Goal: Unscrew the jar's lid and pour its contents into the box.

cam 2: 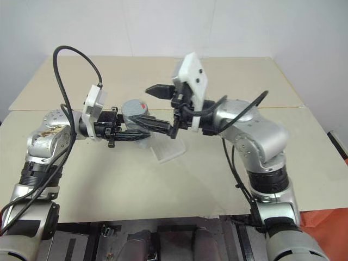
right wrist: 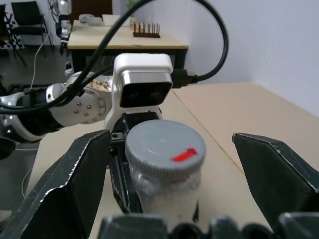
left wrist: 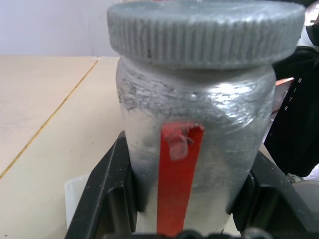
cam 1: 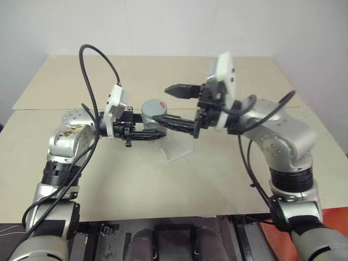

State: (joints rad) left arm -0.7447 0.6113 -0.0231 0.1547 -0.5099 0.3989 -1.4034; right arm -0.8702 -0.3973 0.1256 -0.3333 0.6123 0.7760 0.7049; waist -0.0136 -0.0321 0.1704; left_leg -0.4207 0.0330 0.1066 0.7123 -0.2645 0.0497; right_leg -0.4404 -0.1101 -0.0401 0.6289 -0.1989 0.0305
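Head views: the left gripper [cam 1: 142, 134] points across toward the robot's right, fingers clamped on the jar [cam 1: 153, 117], which is held upright above the tan table [cam 1: 109, 179]. The lid [cam 1: 154, 105] is on the jar, w/ a red mark on top. The right gripper [cam 1: 175, 106] comes in from the opposite side, its fingers spread wide, one above lid level and behind the jar, the other low and in front of the jar; they straddle the jar/lid w/o visible contact. The box [cam 1: 179, 145], clear plastic, sits on the table just below and slightly to the robot's right of the jar. Left wrist view: the jar fills the middle, silvery body w/ a red strip down its side, ribbed grey lid screwed on; black fingers [left wrist: 107, 199] press against the body on both sides, and a corner of the box shows beside one finger. Right wrist view: looks at the lid top w/ its red mark; both fingers [right wrist: 70, 184] stand well apart on either side, gaps visible between them & the lid. The left gripper's white camera housing [right wrist: 143, 82] sits behind the jar. Contents can't be made out.
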